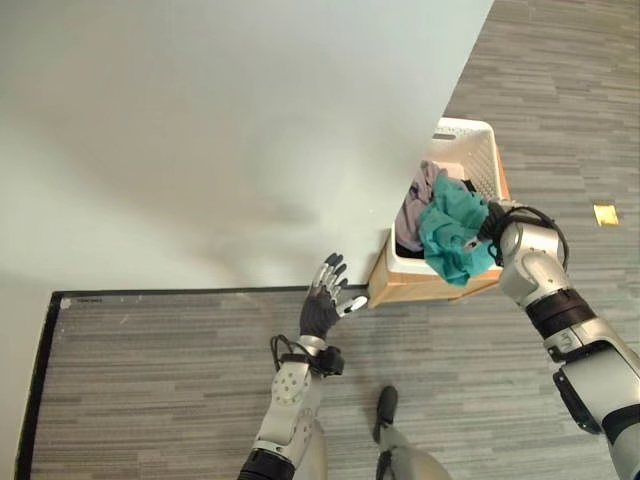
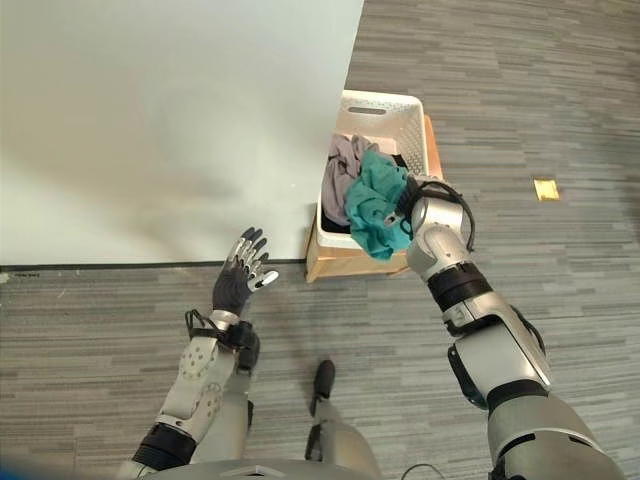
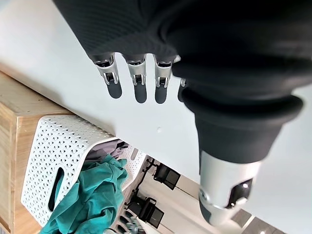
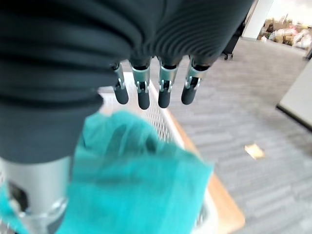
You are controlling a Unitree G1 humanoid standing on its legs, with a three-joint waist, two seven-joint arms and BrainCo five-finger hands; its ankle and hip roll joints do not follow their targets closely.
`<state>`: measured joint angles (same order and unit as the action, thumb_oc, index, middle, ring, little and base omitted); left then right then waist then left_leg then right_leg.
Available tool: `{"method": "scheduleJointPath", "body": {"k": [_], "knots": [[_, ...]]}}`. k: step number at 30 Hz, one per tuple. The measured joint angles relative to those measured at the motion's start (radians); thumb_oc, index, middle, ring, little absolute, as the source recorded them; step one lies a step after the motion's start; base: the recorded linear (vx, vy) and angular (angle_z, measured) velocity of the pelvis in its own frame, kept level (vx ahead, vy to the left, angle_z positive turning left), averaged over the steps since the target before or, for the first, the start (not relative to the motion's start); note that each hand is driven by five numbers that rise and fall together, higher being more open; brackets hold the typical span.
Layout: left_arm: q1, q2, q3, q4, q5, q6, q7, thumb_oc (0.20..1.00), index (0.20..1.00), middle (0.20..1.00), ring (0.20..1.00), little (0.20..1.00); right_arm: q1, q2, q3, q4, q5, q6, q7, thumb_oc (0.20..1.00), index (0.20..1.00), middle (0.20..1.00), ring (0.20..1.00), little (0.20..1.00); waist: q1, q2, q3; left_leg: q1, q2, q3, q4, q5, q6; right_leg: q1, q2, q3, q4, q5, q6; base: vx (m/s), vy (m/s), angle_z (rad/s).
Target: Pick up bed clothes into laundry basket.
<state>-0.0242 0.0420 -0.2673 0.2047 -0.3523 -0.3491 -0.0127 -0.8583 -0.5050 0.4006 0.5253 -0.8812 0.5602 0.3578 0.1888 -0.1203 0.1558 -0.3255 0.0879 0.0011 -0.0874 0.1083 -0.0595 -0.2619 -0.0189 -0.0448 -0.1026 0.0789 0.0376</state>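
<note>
White plastic basket [image 2: 400, 112] stands on a wooden box [image 2: 340, 262] at about 1 o'clock, beside the white wall. Inside it lie a grey garment [image 2: 345, 165] and a teal cloth [image 2: 378, 212], which hangs over the near rim. Right hand [image 4: 151, 92] is above the teal cloth with straight fingers, gripping nothing. Left hand [image 1: 322, 308] is in front, fingers spread, empty.

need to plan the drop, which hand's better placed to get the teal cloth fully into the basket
Right. The right hand is over the white basket at the teal cloth draped on its rim; the left hand hovers open over the floor, apart.
</note>
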Motion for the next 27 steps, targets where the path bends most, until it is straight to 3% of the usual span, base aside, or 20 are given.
{"method": "scheduleJointPath", "body": {"k": [4,6,9,10,11,13,14,17,18,21,27], "knots": [[0.022,-0.001,0.001,-0.002,0.000,0.000,-0.007,1.000,1.000,1.000,1.000,1.000,-0.037,-0.011,-0.033,-0.064,-0.021,0.007,0.009,1.000,1.000,1.000,1.000,1.000,0.000,0.009,-0.027,-0.005,-0.001,0.003,-0.003,0.000,0.000,-0.007,-0.001,0.002,0.000,0.000,0.000,0.00,0.000,0.00],[0.033,-0.005,0.006,-0.004,0.000,0.000,-0.014,1.000,1.000,1.000,1.000,1.000,-0.040,0.002,-0.159,-0.211,-0.020,0.014,-0.002,1.000,1.000,1.000,1.000,1.000,0.000,0.016,-0.033,-0.003,-0.003,0.000,-0.004,0.000,0.000,-0.003,-0.001,-0.001,0.000,-0.001,0.002,0.00,0.013,0.06],[0.046,-0.025,0.008,-0.006,-0.002,0.001,-0.020,1.000,1.000,1.000,1.000,1.000,-0.004,0.105,-0.323,-0.368,0.000,0.046,-0.031,1.000,1.000,1.000,1.000,1.000,-0.002,0.027,-0.040,0.010,-0.006,-0.009,-0.004,0.000,0.000,0.015,-0.003,-0.005,0.000,-0.005,0.004,0.03,0.064,0.13],[0.044,-0.033,0.010,-0.003,-0.002,0.001,-0.023,1.000,1.000,1.000,1.000,1.000,0.114,0.184,-0.432,-0.483,0.076,0.014,-0.104,1.000,1.000,1.000,1.000,1.000,-0.007,0.030,-0.042,0.028,-0.010,-0.010,-0.004,-0.002,0.004,0.036,-0.008,-0.011,0.001,-0.013,0.006,0.02,0.036,0.27],[0.039,-0.048,-0.005,-0.002,-0.002,0.001,-0.027,1.000,1.000,1.000,1.000,1.000,0.212,0.204,-0.462,-0.521,0.124,-0.020,-0.160,1.000,1.000,1.000,1.000,1.000,-0.007,0.029,-0.044,0.046,-0.013,-0.017,-0.004,-0.004,0.006,0.062,-0.011,-0.020,0.000,-0.023,0.005,0.02,0.036,0.35],[0.014,-0.054,-0.002,-0.002,-0.003,0.000,-0.027,1.000,1.000,1.000,1.000,1.000,0.348,0.201,-0.440,-0.456,0.255,-0.034,-0.233,1.000,1.000,1.000,1.000,1.000,-0.020,0.027,-0.060,0.073,-0.021,-0.020,-0.004,-0.014,0.016,0.094,-0.019,-0.025,0.000,-0.036,0.006,0.03,0.031,0.19],[-0.006,-0.054,-0.001,-0.003,-0.001,-0.007,-0.027,1.000,1.000,1.000,1.000,1.000,0.442,0.225,-0.451,-0.495,0.326,-0.043,-0.267,1.000,1.000,1.000,1.000,1.000,-0.028,0.041,-0.078,0.068,-0.028,-0.020,-0.005,-0.024,0.021,0.091,-0.022,-0.028,0.000,-0.043,0.007,0.00,0.000,0.00],[-0.023,-0.056,-0.001,-0.010,0.004,-0.019,-0.015,1.000,1.000,1.000,1.000,1.000,0.602,0.244,-0.417,-0.577,0.393,-0.087,-0.315,1.000,1.000,1.000,1.000,1.000,-0.060,0.068,-0.102,0.071,-0.033,-0.016,-0.005,-0.027,0.026,0.091,-0.033,-0.025,0.000,-0.042,0.017,0.01,0.019,-0.02],[-0.023,-0.057,-0.004,-0.019,0.019,-0.021,0.008,1.000,1.000,1.000,1.000,1.000,0.748,0.261,-0.389,-0.660,0.452,-0.135,-0.339,1.000,1.000,1.000,1.000,1.000,-0.081,0.079,-0.115,0.082,-0.038,-0.015,-0.005,-0.025,0.023,0.102,-0.037,-0.021,0.000,-0.042,0.021,0.04,0.036,0.04],[-0.011,-0.057,0.009,-0.050,0.041,-0.044,0.047,1.000,1.000,1.000,1.000,1.000,0.921,0.285,-0.302,-0.788,0.545,-0.211,-0.350,1.000,1.000,1.000,1.000,1.000,-0.106,0.084,-0.122,0.122,-0.038,-0.009,-0.005,-0.035,0.025,0.137,-0.036,-0.016,0.000,-0.050,0.024,0.03,0.010,-0.08],[0.063,-0.057,0.000,-0.076,0.062,-0.057,0.067,1.000,1.000,1.000,1.000,1.000,0.904,0.279,-0.247,-0.818,0.588,-0.317,-0.350,1.000,1.000,1.000,1.000,1.000,-0.098,0.073,-0.169,0.137,-0.029,-0.006,-0.005,-0.041,0.019,0.152,-0.032,-0.014,0.000,-0.056,0.019,0.01,0.001,-0.02]]}}
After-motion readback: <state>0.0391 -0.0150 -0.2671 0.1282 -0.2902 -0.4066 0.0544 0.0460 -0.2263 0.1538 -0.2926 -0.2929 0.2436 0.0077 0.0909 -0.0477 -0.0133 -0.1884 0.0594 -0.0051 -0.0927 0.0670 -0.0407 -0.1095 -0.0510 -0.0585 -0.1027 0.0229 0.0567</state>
